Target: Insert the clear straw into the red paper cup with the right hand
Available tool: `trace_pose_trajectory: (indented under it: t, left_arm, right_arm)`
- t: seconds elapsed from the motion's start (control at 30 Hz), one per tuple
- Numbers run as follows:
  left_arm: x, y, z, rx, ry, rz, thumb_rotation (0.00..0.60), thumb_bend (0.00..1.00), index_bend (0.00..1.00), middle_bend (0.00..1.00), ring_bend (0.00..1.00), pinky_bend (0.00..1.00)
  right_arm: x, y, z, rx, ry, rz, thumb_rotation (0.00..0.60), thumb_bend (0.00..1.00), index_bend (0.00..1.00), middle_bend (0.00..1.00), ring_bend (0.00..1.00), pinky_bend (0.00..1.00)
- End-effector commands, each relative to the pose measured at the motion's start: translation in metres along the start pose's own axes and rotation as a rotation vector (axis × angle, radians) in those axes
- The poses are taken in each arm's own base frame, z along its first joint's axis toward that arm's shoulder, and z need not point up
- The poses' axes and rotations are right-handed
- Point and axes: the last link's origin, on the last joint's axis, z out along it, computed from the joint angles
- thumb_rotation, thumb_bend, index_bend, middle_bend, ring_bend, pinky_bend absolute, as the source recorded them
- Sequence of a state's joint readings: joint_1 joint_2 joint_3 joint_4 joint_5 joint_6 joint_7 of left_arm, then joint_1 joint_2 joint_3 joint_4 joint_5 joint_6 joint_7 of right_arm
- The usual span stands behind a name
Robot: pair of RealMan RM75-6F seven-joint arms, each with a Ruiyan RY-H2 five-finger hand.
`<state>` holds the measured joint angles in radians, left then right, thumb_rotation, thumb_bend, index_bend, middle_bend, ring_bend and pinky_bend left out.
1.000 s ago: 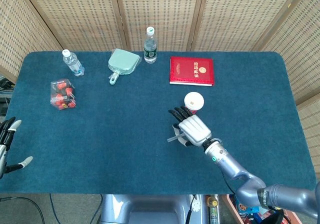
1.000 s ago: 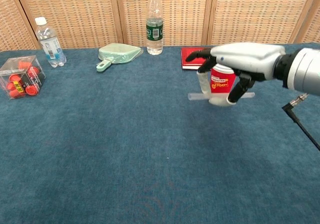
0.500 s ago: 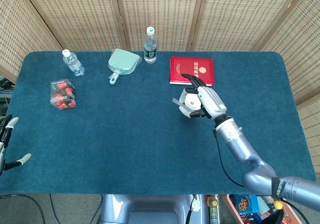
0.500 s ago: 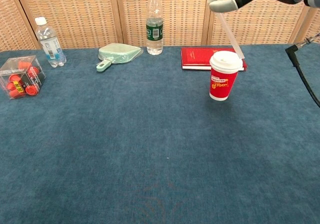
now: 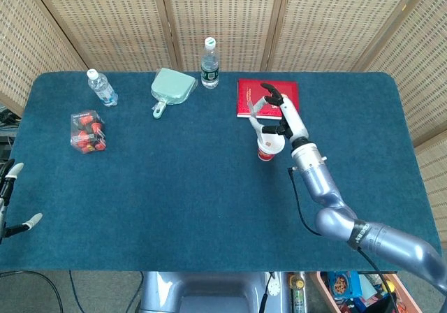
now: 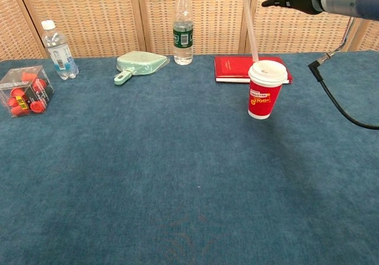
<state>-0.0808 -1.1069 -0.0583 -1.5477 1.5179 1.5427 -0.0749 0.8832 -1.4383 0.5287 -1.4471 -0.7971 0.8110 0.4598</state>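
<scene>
Two water bottles at the far edge of the blue table point(image 5: 174, 187): a green-labelled bottle point(image 5: 209, 63) near the far middle, a smaller blue-labelled bottle point(image 5: 102, 87) toward the far left. One red paper cup point(image 6: 267, 89) with a white lid, upright, right of centre, just in front of one red booklet point(image 5: 267, 98) lying flat. One pale green dustpan point(image 5: 170, 89) just left of the green-labelled bottle, handle toward the near side. One clear box of red pieces point(image 5: 86, 131) at the left. One clear straw point(image 6: 251, 33), held above the cup, long axis close to upright and leaning slightly left at the top, lower end pointing down at the far left part of the lid; contact with the lid too fine to tell. Right hand point(image 5: 279, 114) raised over the cup, pinching the upper end of the straw, other fingers spread toward the booklet. Left hand point(image 5: 8, 201) raised at the near left corner, fingers reaching over the table edge, holding nothing, fingers apart
</scene>
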Motion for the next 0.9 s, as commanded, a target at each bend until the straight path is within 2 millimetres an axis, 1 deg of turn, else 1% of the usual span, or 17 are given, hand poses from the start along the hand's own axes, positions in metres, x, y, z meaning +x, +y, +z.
trace_pose_trajectory:
  t: [0.03, 0.3, 0.43, 0.63, 0.9]
  left_arm:
    - [0.0, 0.0, 0.0, 0.001, 0.0, -0.001, 0.6, 0.15, 0.0, 0.0, 0.0, 0.0]
    - [-0.001, 0.0, 0.001, 0.008, -0.008, -0.001, 0.6, 0.15, 0.0, 0.0, 0.0, 0.0]
    - [-0.002, 0.001, 0.002, 0.01, -0.016, 0.002, 0.6, 0.15, 0.0, 0.0, 0.0, 0.0]
    - [-0.004, 0.001, 0.003, 0.013, -0.022, 0.008, 0.6, 0.15, 0.0, 0.0, 0.0, 0.0]
    - [-0.005, 0.005, 0.003, 0.004, -0.022, 0.009, 0.6, 0.15, 0.0, 0.0, 0.0, 0.0]
  right_arm:
    - [-0.005, -0.003, 0.006, 0.034, 0.021, -0.017, 0.6, 0.52, 0.65, 0.13, 0.0, 0.0]
    - [-0.008, 0.003, 0.009, 0.06, 0.021, -0.01, 0.6, 0.52, 0.65, 0.14, 0.0, 0.0]
    - [-0.004, 0.009, 0.008, 0.062, 0.017, -0.028, 0.6, 0.52, 0.65, 0.14, 0.0, 0.0]
    - [0.004, 0.022, -0.001, 0.051, 0.004, -0.037, 0.6, 0.52, 0.65, 0.14, 0.0, 0.0]
    - [0.012, 0.03, -0.004, 0.049, 0.01, -0.044, 0.6, 0.52, 0.65, 0.14, 0.0, 0.0]
